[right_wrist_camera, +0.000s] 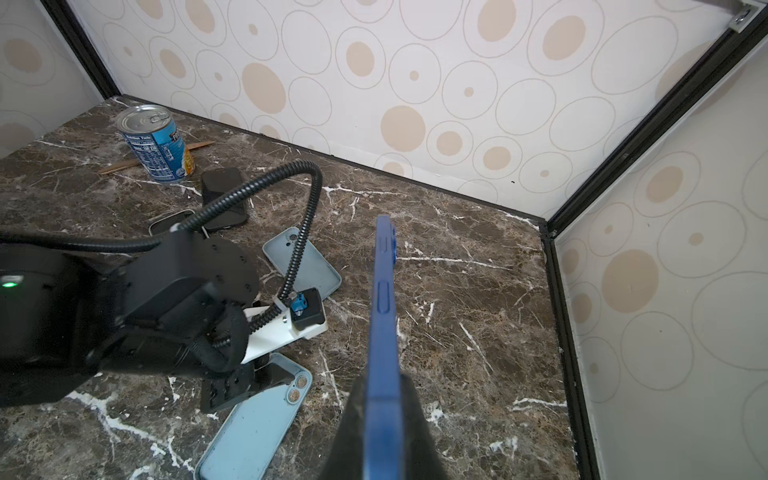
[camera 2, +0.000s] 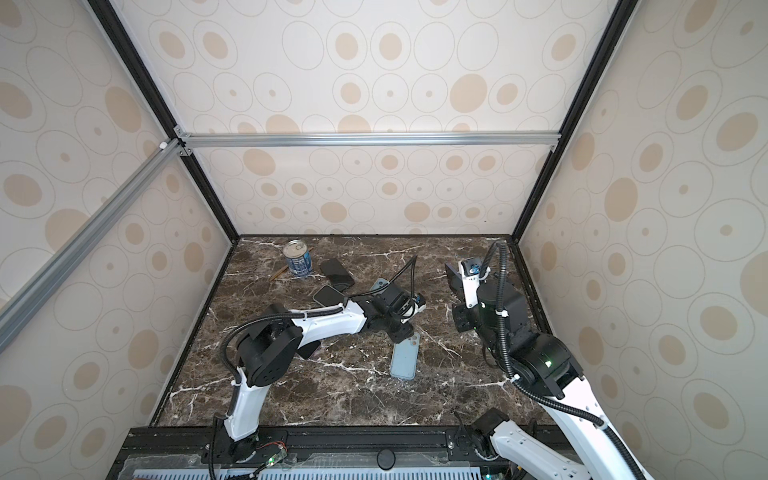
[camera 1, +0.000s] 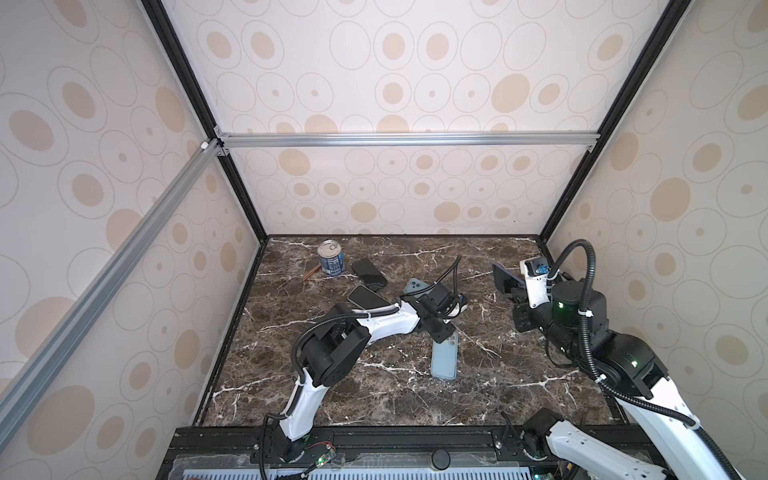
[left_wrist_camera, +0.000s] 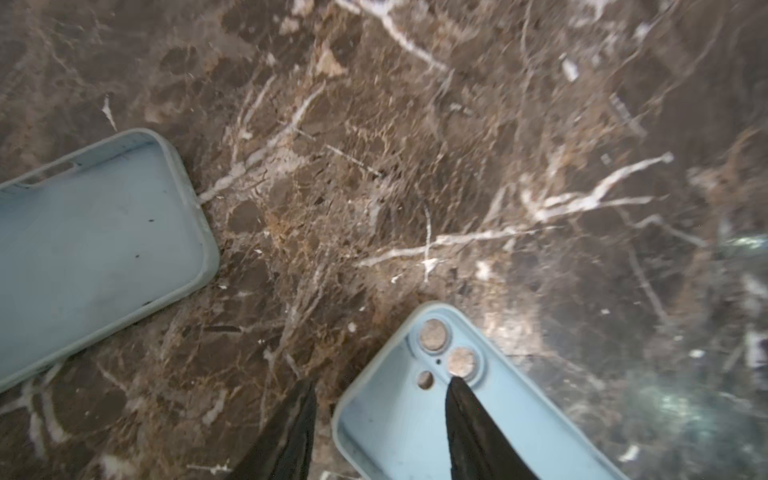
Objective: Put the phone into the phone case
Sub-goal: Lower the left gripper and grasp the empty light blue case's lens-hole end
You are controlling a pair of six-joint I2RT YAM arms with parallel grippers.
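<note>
Straddling one long wall of the light blue phone case (left_wrist_camera: pixel 399 440), the left gripper (left_wrist_camera: pixel 382 379) points down at the marble table (left_wrist_camera: pixel 415 166) with its fingers (left_wrist_camera: pixel 469 428) clearly parted and gripping nothing. One fingertip sits over the case's open inside, right at one of the camera holes. The other hangs outside the wall, with a sliver of marble showing between it and the rim. Whether the inner tip touches the case floor I cannot tell. In both top views the case (camera 1: pixel 444 357) lies flat, open side up, stretching away from those fingers toward the table's front edge. A second case (left_wrist_camera: pixel 95 257), also pale blue and open side up, lies off on the outer finger's side, apart from both.

The right gripper (right_wrist_camera: pixel 383 380) is clamped on the dark blue phone (right_wrist_camera: pixel 384 291), which stands on edge between the two pads, its length running out past the fingertips. In a top view that phone (camera 1: pixel 503 275) is held off the table, well apart from the left fingers and the case beneath them. A can (camera 1: pixel 330 257) and two dark phones (camera 1: pixel 368 272) sit well behind the left fingers.
</note>
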